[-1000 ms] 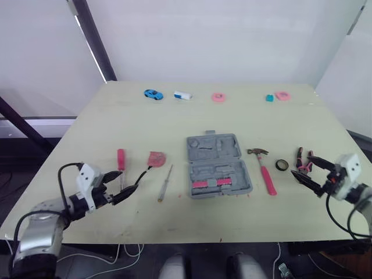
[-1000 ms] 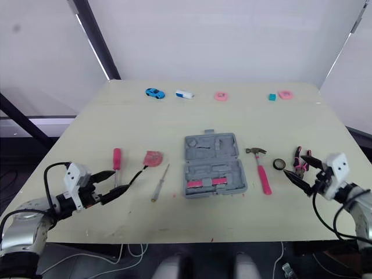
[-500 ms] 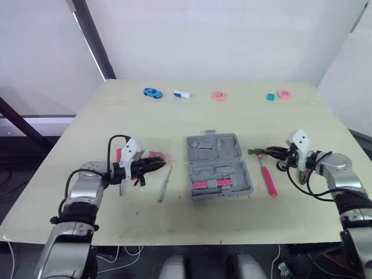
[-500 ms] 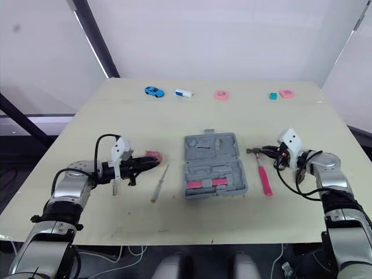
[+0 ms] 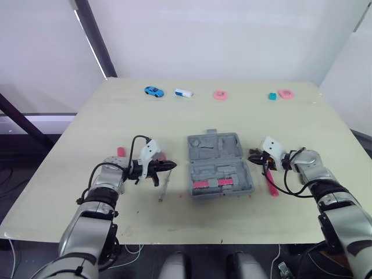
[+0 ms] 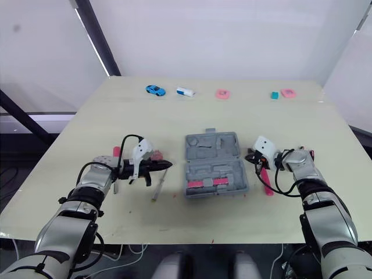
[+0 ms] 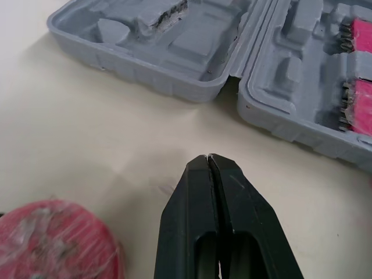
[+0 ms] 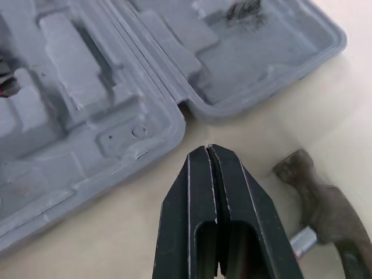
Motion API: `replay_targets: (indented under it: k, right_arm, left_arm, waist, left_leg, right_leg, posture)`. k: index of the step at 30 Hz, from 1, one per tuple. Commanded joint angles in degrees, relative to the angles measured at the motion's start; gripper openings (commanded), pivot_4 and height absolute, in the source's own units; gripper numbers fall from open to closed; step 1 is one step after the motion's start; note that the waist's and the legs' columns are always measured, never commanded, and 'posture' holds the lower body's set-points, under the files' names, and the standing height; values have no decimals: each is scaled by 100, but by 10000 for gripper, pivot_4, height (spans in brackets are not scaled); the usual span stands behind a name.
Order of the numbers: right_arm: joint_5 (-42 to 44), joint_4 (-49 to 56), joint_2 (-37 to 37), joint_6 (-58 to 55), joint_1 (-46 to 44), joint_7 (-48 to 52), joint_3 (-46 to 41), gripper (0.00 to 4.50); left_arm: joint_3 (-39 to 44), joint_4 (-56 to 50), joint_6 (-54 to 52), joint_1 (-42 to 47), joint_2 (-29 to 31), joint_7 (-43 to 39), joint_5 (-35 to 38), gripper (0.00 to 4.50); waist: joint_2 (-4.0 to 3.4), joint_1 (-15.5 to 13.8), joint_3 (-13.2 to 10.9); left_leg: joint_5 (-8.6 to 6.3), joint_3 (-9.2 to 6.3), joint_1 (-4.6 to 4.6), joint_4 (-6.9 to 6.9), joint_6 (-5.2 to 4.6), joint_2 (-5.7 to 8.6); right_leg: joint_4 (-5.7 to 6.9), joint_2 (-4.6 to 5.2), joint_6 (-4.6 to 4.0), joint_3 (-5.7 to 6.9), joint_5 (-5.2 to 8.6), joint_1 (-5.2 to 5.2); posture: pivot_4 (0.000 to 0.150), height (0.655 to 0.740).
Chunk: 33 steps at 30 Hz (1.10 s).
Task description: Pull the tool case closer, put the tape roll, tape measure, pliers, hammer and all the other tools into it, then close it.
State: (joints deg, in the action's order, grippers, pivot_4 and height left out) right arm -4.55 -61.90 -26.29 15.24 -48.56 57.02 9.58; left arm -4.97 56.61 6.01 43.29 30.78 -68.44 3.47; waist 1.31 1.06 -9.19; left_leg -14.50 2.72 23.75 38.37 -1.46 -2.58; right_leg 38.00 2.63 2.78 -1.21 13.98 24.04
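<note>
The grey tool case (image 5: 218, 165) lies open in the middle of the table, with pink bits in its near half. My left gripper (image 5: 172, 165) is shut and empty, its tip just short of the case's left edge (image 7: 174, 75). The pink tape measure (image 7: 52, 238) lies right beside it. My right gripper (image 5: 251, 157) is also shut and empty, its tip close to the case's right edge (image 8: 87, 104), beside the hammer's head (image 8: 317, 200). The hammer's pink handle (image 5: 269, 181) points toward me. A clear-handled screwdriver (image 5: 164, 187) and a red handle (image 5: 121, 151) lie on the left.
Along the table's far edge sit a blue toy car (image 5: 153, 91), a white and blue block (image 5: 183, 93), a pink ring (image 5: 219, 95), a teal block (image 5: 270, 97) and another pink piece (image 5: 284, 93). My right forearm covers the spot right of the hammer.
Both arms have swung in from the table's near corners to either side of the case. Both grippers went from open to shut, taking hold of nothing.
</note>
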Motion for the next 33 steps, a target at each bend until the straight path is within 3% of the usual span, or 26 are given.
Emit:
replay_targets:
  k: [1, 33]
  right_arm:
    - [-109, -139, 95, 251, -193, -100, 7, 0]
    - [-366, -649, 332, 503, -424, -227, -2, 0]
  left_arm:
    - [18, 249, 205, 209, -56, 46, -102, 716]
    - [176, 1234, 516, 666, -550, 299, -396, 716]
  waist:
    - [0, 4, 0]
    - [0, 127, 0]
  left_leg:
    - [0, -1, 0, 0, 0, 0]
    - [1, -2, 0, 1, 1, 0]
  right_leg:
    - [0, 0, 0, 1, 0, 0]
    - [3, 1, 1, 1, -1, -1]
  posture:
    - [1500, 7400]
    - [1500, 7400]
